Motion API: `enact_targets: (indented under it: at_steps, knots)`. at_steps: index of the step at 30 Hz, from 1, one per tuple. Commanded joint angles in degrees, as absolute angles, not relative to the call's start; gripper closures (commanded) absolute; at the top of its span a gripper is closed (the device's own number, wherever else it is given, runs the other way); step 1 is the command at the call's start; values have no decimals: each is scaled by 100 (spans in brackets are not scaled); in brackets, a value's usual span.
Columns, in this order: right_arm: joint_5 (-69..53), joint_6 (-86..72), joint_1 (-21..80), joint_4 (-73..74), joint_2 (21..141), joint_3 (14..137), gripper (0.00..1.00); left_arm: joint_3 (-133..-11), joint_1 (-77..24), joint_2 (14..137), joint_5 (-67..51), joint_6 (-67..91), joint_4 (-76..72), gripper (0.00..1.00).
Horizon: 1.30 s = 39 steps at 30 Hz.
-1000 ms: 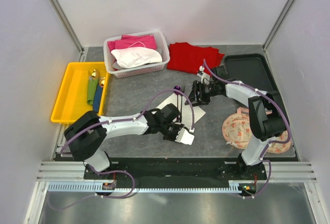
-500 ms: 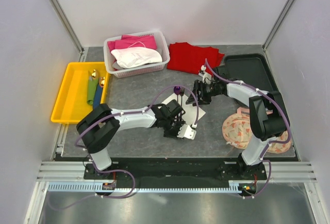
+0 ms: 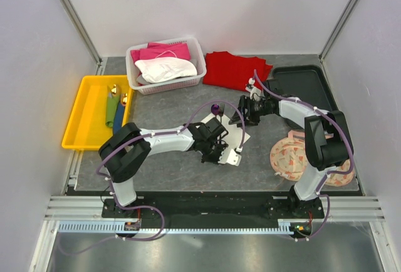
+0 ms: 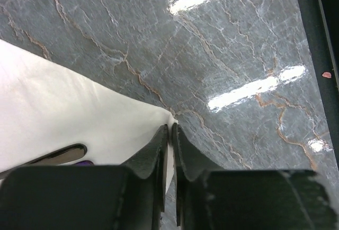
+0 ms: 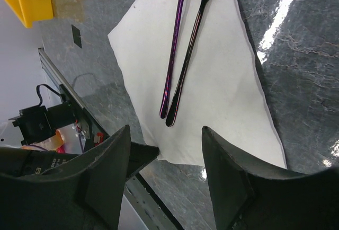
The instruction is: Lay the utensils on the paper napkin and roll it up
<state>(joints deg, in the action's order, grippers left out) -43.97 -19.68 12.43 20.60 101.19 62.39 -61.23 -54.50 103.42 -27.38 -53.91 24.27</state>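
Note:
The off-white paper napkin [image 3: 240, 136] lies on the grey table's middle, with two slim utensils side by side on it, a purple one [image 5: 175, 55] and a dark one [image 5: 194, 44]. Their ends show purple in the top view [image 3: 216, 108]. My left gripper [image 3: 222, 148] is shut on the napkin's near corner [image 4: 161, 118], low at the table. My right gripper [image 3: 242, 116] is open and empty, hovering over the napkin's [image 5: 222, 92] right side. Gold utensils wrapped in green and blue napkins lie in the yellow tray [image 3: 78, 118].
A white basket [image 3: 164, 86] with pink and white cloths stands at the back. A red folded cloth [image 3: 235, 68] lies beside it, a black tray [image 3: 310, 84] at the back right. A patterned cloth bag lies near the right arm's base.
My left gripper has moved down a little at the napkin's near corner. My right gripper has drawn back a little to the right.

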Motion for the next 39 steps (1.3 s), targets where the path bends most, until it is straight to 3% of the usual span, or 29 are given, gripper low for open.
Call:
enact_targets:
  at_steps: [1, 8, 21, 29, 34, 39]
  knots:
    - [-4588, -1854, 1187, 2021, 9932, 6258, 37, -6082, -5493, 10424, -2706, -5625, 2716, 98]
    - [-4667, -1741, 1134, 2100, 9897, 6267, 37, -6152, -5625, 10029, -3067, -5257, 2935, 98]
    - [-4860, -1846, 1063, 2118, 9773, 6056, 37, -7584, -4844, 10459, -3305, -5115, 3340, 98]
    - [-5062, -2451, 1055, 1688, 9817, 5608, 47, -7937, -4439, 10942, -3217, -5256, 3217, 98]
    - [-5273, -2830, 1072, 1284, 9835, 5283, 58, -7823, -4368, 11004, -3173, -5247, 2998, 98]
    - [-5081, -2804, 1107, 1213, 9835, 5142, 61, -7647, -4307, 10864, -3208, -5124, 2786, 98]
